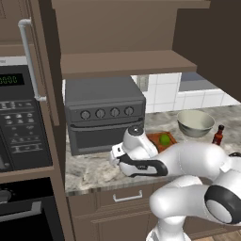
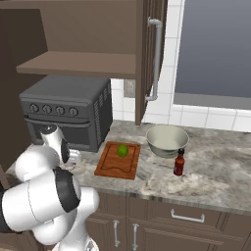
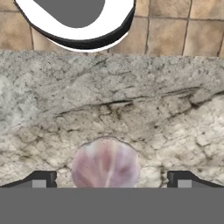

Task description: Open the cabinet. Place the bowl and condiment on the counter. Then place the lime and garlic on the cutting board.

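positioning the open claw (image 3: 109,183) astride the garlic (image 3: 106,162) on the surface (image 3: 131,109); next: close, lift, carry to cutting board (image 2: 109,166).

Toaster oven (image 1: 104,113), microwave (image 1: 21,117), window (image 2: 215,49)

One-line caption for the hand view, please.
Open hand poised over the garlic on the counter, one fingertip either side, bulb not yet gripped.

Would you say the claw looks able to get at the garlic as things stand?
Probably yes: the open claw sits right over the garlic, a fingertip on either side, with only bare counter around it.
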Motion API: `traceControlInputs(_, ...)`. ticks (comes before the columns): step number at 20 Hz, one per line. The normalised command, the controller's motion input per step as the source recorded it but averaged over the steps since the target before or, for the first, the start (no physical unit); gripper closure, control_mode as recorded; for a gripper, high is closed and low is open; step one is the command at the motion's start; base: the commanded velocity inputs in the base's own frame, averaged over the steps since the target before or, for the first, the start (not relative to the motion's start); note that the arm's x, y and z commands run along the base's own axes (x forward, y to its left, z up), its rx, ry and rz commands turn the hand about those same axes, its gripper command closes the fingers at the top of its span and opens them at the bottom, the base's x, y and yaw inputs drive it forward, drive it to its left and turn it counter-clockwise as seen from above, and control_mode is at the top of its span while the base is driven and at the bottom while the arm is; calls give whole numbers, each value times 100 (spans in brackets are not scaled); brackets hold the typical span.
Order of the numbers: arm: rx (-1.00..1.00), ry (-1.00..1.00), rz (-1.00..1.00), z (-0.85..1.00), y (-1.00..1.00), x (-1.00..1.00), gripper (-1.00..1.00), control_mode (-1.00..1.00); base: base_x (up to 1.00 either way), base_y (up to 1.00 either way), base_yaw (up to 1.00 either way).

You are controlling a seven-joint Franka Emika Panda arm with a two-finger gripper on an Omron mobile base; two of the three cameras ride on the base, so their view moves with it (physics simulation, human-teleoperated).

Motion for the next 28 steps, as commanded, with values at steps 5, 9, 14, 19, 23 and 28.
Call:
traceControlInputs(5,0,0,0,-23,0,6,-100,-100,0,0,0)
traceControlInputs(9,0,0,0,-25,0,5,-100,-100,0,0,0)
traceControlInputs(14,0,0,0,-22,0,3,-100,-100,0,0,0)
traceControlInputs(19,-1,0,0,-18,0,0,100,-100,0,0,0)
traceControlInputs(23,0,0,0,-23,-17,0,100,-100,0,0,0)
traceControlInputs(28,0,0,0,-9,-32,0,100,-100,0,0,0)
